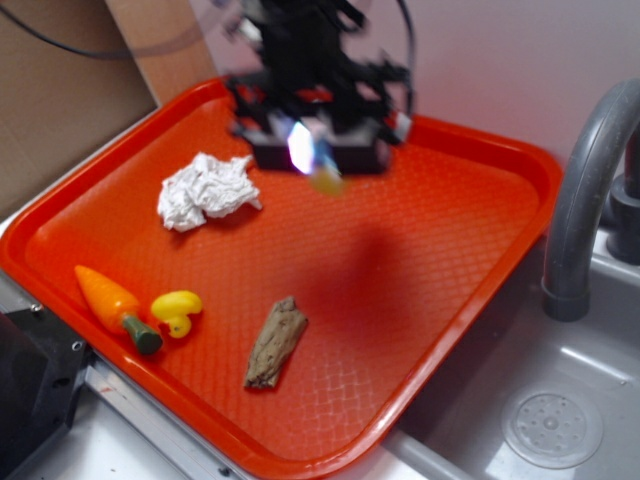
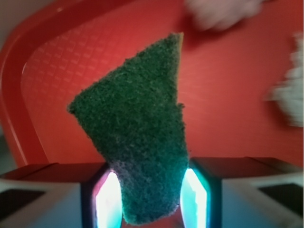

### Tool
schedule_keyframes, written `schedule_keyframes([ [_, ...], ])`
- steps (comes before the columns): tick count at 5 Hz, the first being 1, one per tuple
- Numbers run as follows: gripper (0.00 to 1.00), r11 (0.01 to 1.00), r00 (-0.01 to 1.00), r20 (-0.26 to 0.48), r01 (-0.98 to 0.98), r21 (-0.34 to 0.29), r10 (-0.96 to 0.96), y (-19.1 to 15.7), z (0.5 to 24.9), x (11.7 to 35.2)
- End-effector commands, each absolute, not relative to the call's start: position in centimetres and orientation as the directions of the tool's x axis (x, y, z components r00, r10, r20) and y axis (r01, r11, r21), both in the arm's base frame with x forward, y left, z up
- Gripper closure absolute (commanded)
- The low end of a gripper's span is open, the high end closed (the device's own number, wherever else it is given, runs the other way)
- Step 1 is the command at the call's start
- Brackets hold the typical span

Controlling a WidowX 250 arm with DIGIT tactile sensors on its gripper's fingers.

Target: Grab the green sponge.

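Tray (image 1: 480, 230) seen from above at an angle in exterior view; same tray (image 2: 42, 80) viewed close from wrist, looking down.

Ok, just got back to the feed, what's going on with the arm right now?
The gripper is shut on the green sponge, pinching its narrow end, as the wrist view shows. From outside, the arm is blurred above the far side of the orange tray, with the sponge off the tray surface. On the tray lie a crumpled white cloth, a toy carrot, a yellow rubber duck and a brown piece of wood.
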State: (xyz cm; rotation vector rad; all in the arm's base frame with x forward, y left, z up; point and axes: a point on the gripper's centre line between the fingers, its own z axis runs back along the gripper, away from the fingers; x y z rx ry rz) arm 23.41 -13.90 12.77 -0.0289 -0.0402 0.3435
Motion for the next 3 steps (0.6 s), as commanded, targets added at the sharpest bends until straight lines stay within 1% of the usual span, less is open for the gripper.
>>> schedule_keyframes([
  [1,1.00,0.965,0.958,0.120,-0.262,0.013,0.259,-10.6,23.8,19.4],
  [2,1.00,0.952,0.939,0.188,-0.303,0.050,0.289,-9.5,25.6,18.8],
  [3,1.00,0.935,0.925,0.182,-0.350,0.062,0.334,-8.2,24.9,20.1],
])
